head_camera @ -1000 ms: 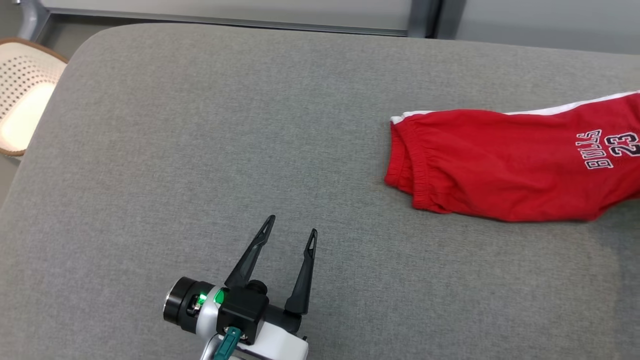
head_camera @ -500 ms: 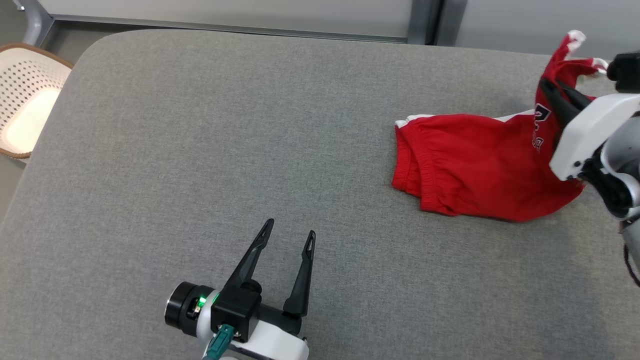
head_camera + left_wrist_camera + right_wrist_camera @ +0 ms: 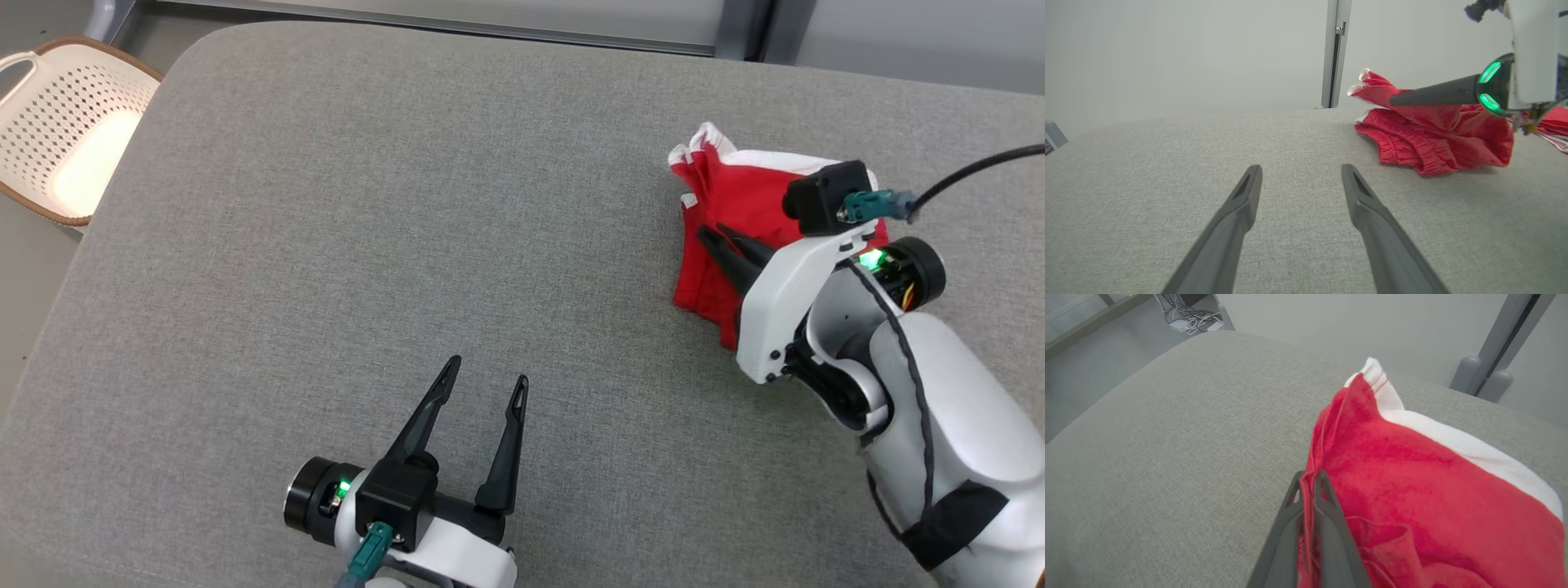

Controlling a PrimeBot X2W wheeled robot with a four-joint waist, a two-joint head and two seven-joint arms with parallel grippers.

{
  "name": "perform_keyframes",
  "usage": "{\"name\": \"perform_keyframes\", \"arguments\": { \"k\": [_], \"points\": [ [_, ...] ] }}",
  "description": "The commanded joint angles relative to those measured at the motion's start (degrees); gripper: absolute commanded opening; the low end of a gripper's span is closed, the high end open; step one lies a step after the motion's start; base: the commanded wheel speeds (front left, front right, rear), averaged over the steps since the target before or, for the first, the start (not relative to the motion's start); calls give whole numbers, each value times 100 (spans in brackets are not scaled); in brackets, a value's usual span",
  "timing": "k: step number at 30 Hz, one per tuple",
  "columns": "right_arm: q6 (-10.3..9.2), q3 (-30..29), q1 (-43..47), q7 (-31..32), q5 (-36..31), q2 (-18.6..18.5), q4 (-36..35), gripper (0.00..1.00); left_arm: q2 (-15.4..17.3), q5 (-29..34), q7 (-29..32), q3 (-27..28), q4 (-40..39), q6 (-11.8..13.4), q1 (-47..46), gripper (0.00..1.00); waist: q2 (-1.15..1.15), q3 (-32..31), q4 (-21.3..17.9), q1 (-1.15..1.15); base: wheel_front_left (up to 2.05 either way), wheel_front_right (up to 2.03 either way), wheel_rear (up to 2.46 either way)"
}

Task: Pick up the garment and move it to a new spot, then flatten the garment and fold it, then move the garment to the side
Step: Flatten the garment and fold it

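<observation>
The garment [image 3: 718,192] is a pair of red shorts with white trim, lying bunched at the right of the grey padded table [image 3: 326,204]. My right gripper [image 3: 705,233] is shut on a fold of the red cloth and holds it up over the rest of the garment. The right wrist view shows the cloth [image 3: 1392,465] pinched between the closed right gripper [image 3: 1309,476]. Near the front edge my left gripper [image 3: 487,371] stands open and holds nothing, well left of the garment. In the left wrist view the garment [image 3: 1425,151] lies ahead and to the right of the left gripper [image 3: 1301,167].
A cream perforated basket [image 3: 73,122] stands off the table's far-left corner. The table's rounded far edge [image 3: 457,28] meets a pale wall with a grey post. A black cable [image 3: 980,167] trails from my right wrist.
My right arm has come in from the right and carried the garment's lifted end leftward over its waistband part. The camera has shifted. The left gripper has stayed open and still.
</observation>
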Motion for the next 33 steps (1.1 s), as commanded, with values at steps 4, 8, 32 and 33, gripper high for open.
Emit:
{"name": "perform_keyframes", "arguments": {
  "k": [4, 8, 32, 33],
  "points": [
    [-2, -148, 210, -535, 158, 231, -234, 100, 18, -42, -7, -3, 38, 35, -83, 100, 0, -64, -81, 0, 0, 0, 0],
    [-7, -533, 385, -1414, 45, 105, -500, 100, 19, 49, -7, 89, 14, 27, -57, 100, 0, -184, -252, 0, 0, 0, 0],
    [-3, 1278, 54, -2529, 15, -2237, 492, 0, 17, 81, -7, 35, -33, -212, -108, 100, 0, 83, -129, 0, 0, 0, 0],
    [-3, 1542, -19, -2565, 118, -2272, 519, 0, 17, 79, -7, 25, -24, -215, -127, 100, 0, 83, -123, 0, 0, 0, 0]
  ]
}}
